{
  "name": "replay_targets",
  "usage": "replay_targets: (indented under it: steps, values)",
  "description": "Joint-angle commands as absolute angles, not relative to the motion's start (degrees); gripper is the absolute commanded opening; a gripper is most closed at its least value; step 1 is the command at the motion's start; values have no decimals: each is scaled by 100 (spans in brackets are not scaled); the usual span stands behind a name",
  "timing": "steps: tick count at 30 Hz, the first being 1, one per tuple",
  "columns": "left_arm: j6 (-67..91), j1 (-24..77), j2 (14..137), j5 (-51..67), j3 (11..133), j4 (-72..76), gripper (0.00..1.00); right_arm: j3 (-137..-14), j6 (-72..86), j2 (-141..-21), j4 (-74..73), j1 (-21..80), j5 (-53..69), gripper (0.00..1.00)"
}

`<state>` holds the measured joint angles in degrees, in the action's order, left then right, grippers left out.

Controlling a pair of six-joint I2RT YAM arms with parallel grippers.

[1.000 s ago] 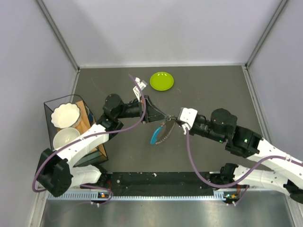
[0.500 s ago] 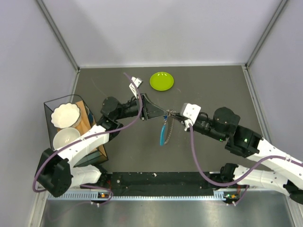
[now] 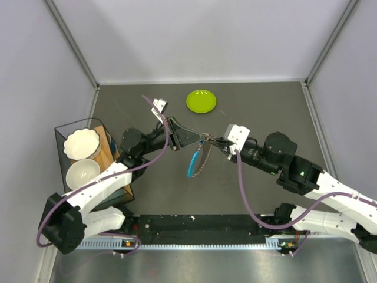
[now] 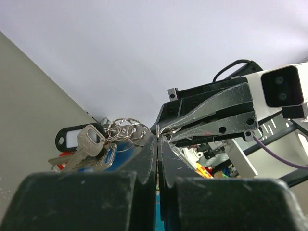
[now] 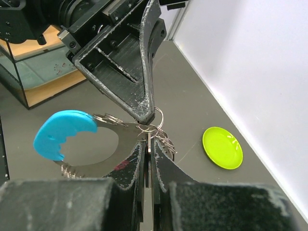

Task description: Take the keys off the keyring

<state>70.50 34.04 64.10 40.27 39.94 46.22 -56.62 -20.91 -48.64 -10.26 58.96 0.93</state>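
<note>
- Left gripper [image 3: 199,140] has drawn back slightly toward 9 o'clock in the last half second. The blue crescent [image 3: 192,164] hung straight down then and has swung out toward 8 o'clock.
- Left jaws are pressed together, pinching a small split ring of the keyring [image 5: 124,143].
- Right gripper [image 3: 212,140] meets it tip to tip, jaws closed on the same ring cluster.
- Keyring is held off the surface [image 3: 265,106] between both grippers, its loop dangling toward 6 o'clock.
- Keys [image 4: 90,143] are bunched with a black tag [image 4: 67,138] on the rings, just beside the left tips.
- Green plate [image 3: 201,101] lies at 12 o'clock from the grippers, apart from them.
</note>
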Motion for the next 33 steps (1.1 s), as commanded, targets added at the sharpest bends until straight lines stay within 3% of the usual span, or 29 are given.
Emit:
replay_targets:
  steps: [1, 10, 21, 33]
  values:
    - [6602, 3384, 6021, 3640, 3964, 4483, 0, -5941, -1837, -4825, -272, 5792, -9, 0]
    - [5678, 3384, 5819, 3560, 4105, 3403, 0, -6099, -1617, -4957, -184, 5792, -228, 0]
    - [5292, 3366, 5923, 3805, 4113, 3305, 0, -6416, -1652, -4992, -422, 5792, -430, 0]
    - [4791, 3296, 6415, 5448, 4631, 3270, 0, -6653, -2197, -5027, -896, 5792, -326, 0]
